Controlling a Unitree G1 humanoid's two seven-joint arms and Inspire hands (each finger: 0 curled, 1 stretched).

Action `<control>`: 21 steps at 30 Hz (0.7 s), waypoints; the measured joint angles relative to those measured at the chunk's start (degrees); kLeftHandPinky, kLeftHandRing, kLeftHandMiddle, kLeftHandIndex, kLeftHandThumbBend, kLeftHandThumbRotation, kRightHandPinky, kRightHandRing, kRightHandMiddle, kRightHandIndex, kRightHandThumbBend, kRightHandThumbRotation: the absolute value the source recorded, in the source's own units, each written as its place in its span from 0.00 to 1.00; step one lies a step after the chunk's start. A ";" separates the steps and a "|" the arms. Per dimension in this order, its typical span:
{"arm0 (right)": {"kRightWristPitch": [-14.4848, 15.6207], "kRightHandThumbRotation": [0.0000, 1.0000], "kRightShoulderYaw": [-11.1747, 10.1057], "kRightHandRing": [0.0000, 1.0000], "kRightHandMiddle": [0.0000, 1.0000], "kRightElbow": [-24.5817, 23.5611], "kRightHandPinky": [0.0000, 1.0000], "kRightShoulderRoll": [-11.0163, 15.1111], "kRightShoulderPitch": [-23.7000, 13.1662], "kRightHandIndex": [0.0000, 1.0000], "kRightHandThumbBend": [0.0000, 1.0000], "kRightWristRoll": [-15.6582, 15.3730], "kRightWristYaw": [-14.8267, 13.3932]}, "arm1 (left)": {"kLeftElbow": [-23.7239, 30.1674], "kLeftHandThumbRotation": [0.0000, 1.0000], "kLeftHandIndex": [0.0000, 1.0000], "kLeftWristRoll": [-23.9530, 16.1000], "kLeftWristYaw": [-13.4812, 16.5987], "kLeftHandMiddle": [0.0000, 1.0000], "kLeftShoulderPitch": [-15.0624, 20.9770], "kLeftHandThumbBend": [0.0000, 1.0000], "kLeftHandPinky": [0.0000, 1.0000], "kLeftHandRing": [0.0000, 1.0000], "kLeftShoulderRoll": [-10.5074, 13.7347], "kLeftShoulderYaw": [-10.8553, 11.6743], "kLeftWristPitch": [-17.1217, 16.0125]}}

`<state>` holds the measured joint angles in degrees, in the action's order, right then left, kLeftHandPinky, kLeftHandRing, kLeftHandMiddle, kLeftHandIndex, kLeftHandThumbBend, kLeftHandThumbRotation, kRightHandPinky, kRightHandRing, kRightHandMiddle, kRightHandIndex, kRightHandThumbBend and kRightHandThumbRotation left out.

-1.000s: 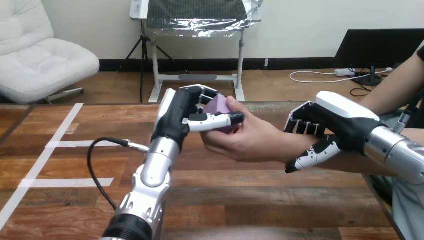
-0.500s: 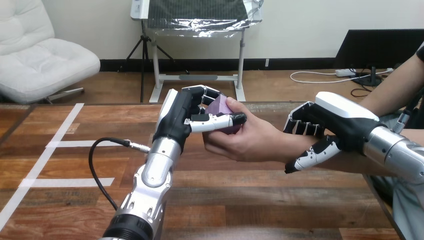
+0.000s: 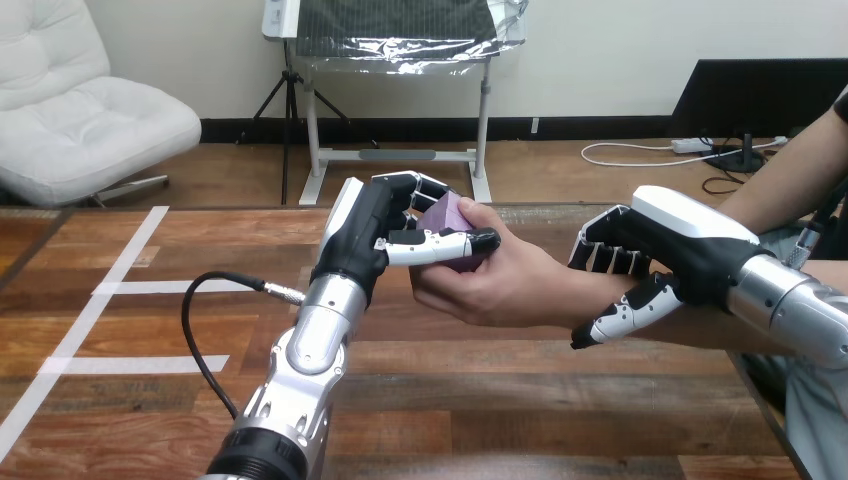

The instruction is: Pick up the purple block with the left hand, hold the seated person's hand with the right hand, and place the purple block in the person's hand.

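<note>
In the head view, the left hand point(image 3: 372, 232) has slid a little to the right since half a second ago, carrying the purple block point(image 3: 446, 214) further into the person's hand point(image 3: 515, 285). The right hand point(image 3: 685, 250) and the person's hand lie much where they were.

The left hand's fingers point(image 3: 418, 186) curl over the top of the block and its thumb lies across the block's near face, so the block is clamped between them, above the table point(image 3: 520, 420). The person's thumb rests on the block's top right corner and their fingers cup under it, so both hands are on the block. The right hand's fingers hook over the top of the person's wrist and its thumb lies across the near side of it, closing round the wrist.

The block looks like a small, stiff, light piece with flat, fairly smooth faces. It should not deform, but it could slip if pinched on a corner, so opposite flat faces are the sound place to hold it, as the left hand does. The only container of a sort is the person's cupped palm, and the block sits partly in it. Releasing it looks like the step in hand.
</note>
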<state>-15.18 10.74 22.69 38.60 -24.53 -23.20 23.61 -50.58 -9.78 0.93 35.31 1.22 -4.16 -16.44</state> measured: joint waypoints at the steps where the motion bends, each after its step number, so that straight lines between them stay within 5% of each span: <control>1: 0.00 0.17 -0.01 0.41 0.47 0.00 0.36 0.00 0.03 0.51 0.80 0.00 -0.01 | 0.01 0.00 0.46 -0.01 -0.01 0.45 0.00 0.63 0.34 0.41 0.00 -0.06 0.00; 21: -0.10 0.14 -0.26 0.41 0.47 0.09 0.36 0.03 0.91 0.52 0.80 0.06 -0.18 | 1.17 0.00 0.47 -0.47 -0.37 0.47 -0.37 0.63 0.36 0.43 0.37 -1.36 0.36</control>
<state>-15.28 10.48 22.77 38.63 -23.62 -23.14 23.42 -49.40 -10.25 0.55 34.94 1.59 -5.52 -16.09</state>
